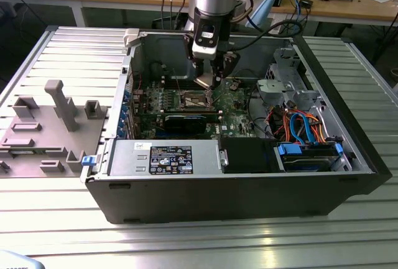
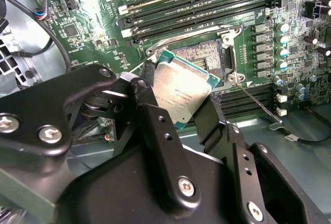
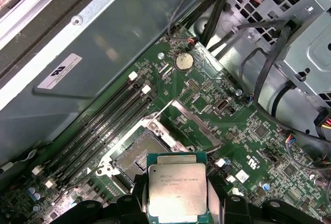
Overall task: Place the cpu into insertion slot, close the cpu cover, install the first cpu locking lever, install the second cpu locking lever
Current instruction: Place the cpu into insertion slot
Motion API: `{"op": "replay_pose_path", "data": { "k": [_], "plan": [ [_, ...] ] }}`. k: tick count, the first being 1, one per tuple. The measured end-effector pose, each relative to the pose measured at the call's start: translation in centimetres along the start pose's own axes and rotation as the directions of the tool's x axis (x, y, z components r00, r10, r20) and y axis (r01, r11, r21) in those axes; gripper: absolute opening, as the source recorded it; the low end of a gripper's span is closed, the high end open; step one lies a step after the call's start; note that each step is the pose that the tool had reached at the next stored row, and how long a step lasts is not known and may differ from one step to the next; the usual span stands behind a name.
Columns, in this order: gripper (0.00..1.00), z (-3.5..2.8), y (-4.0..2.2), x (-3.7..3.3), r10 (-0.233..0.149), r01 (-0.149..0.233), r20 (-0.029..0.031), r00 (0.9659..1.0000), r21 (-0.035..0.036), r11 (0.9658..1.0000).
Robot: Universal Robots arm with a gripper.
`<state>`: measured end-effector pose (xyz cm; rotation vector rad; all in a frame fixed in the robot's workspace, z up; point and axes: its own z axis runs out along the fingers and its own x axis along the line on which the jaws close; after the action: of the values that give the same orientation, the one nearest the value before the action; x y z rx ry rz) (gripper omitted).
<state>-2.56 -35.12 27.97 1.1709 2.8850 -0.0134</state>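
Note:
My gripper (image 1: 208, 81) hangs inside the open computer case, shut on the cpu (image 2: 181, 90). The cpu is a small square chip with a silvery top and a green edge, gripped by two opposite sides between the black fingers (image 2: 146, 100). It is tilted and sits just above the insertion slot (image 2: 204, 54), apart from it. In the first wrist view the cpu (image 3: 177, 190) is beside the dark open insertion slot (image 3: 138, 154). The cpu cover (image 3: 199, 124) stands raised at the slot's side. A thin locking lever (image 2: 256, 102) sticks out free from the slot's corner.
Long memory slots (image 3: 98, 131) run beside the socket. A black graphics card (image 1: 186, 122) and a silver power supply (image 1: 165, 157) lie nearer the case front. Drive bay and orange and blue cables (image 1: 298, 126) fill the exterior view's right. A grey fixture (image 1: 43, 126) sits outside the case.

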Motion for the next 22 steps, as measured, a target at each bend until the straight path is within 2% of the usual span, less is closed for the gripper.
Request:
{"op": "replay_pose_path", "data": {
  "k": [19,22],
  "plan": [
    [0.55,0.13,0.0,0.0,0.029,-0.029,0.0047,0.9996,0.0053,0.9996],
    [0.55,0.16,0.0,0.01,0.036,-0.037,0.0076,0.9993,0.0082,0.9993]
  ]
}}
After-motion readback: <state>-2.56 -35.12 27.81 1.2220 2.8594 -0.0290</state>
